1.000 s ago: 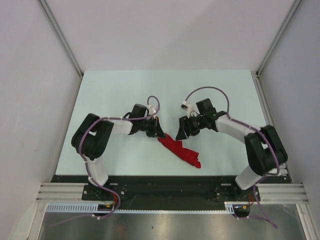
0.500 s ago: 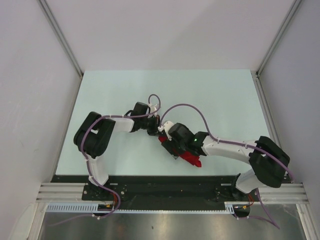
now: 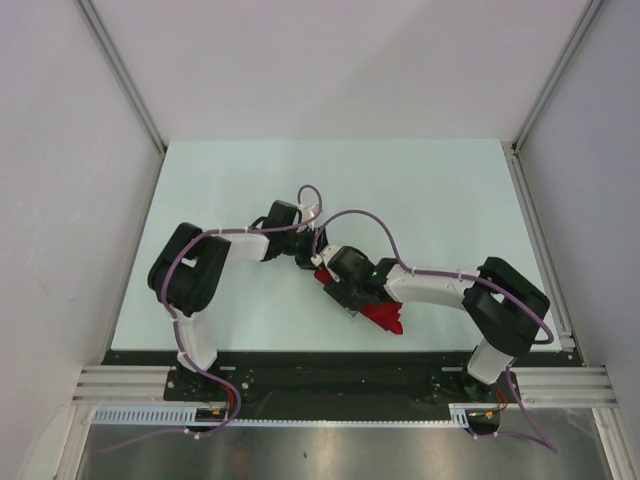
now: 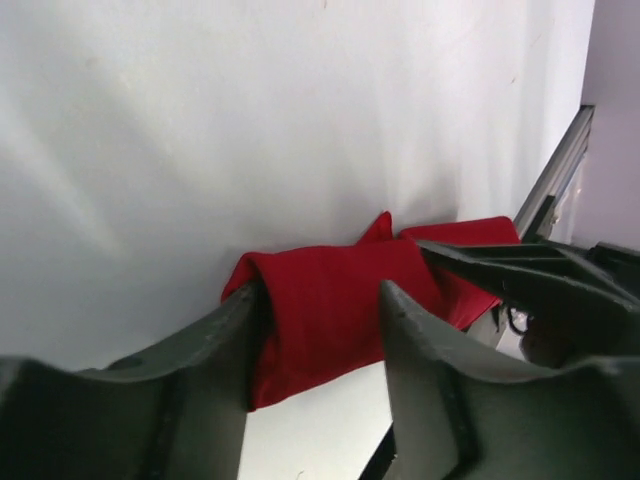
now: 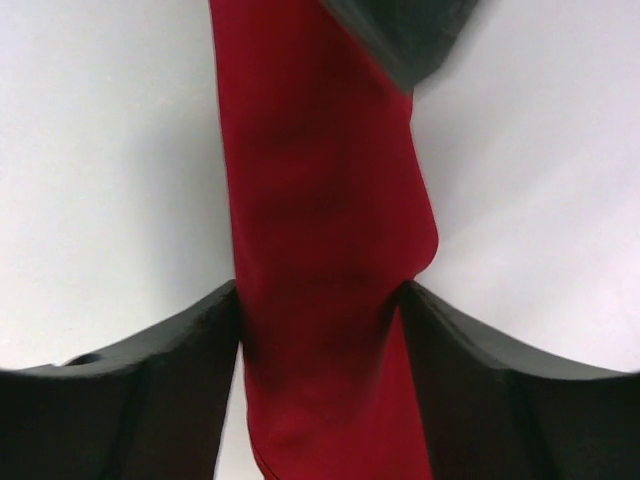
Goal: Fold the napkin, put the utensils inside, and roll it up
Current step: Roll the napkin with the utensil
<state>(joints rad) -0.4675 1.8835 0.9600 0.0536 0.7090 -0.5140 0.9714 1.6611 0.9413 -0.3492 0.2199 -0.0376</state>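
The napkin [image 3: 387, 317] lies on the counter [image 3: 420, 190] as a narrow red roll. Its long axis runs on a slant, from a far end toward the left to a near end toward the right, close to the counter's front edge.

The left gripper [image 3: 310, 258] sits at the far-left end, its jaws apart and standing astride that end with the cloth between them. The right gripper [image 3: 350, 292] has reached across and sits over the middle of the roll, set square to the axis, with a finger on each flank of the cloth. From its wrist view the fingers [image 5: 180, 350] touch both sides, but I can't tell whether they are squeezing or only bracketing.

The near-right tip pokes out free beyond the right gripper. To my eye, any further rolling has to turn about that slanted line, and the right arm is the better placed for it.
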